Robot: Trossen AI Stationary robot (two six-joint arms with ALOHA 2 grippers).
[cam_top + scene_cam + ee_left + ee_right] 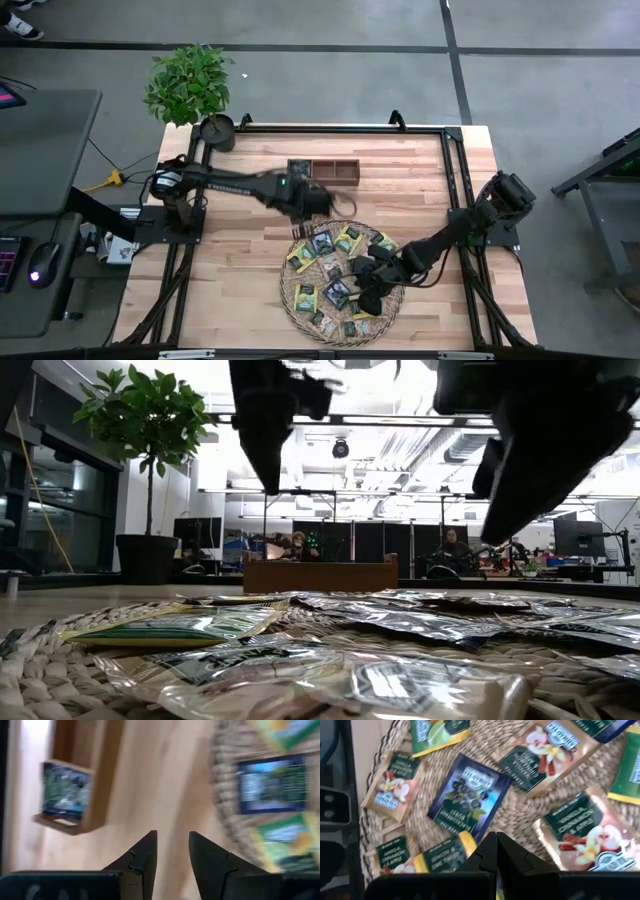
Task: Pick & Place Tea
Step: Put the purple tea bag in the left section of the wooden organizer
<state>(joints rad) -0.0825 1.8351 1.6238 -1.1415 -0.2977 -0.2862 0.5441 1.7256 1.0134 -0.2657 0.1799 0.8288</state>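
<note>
On tray (292,300) most tea (468,795) left; one sachet (65,790) in box (323,171). Left gripper (172,851) narrow, empty; right gripper (496,851) closed, empty.

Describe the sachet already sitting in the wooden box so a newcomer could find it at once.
Start at the round woven tray of sachets, then go to the wooden box on the bare table beyond it, toward the potted plant. In the box's end compartment, nearest the left pincer, lies one dark blue sachet. It is the only sachet off the tray.
</note>
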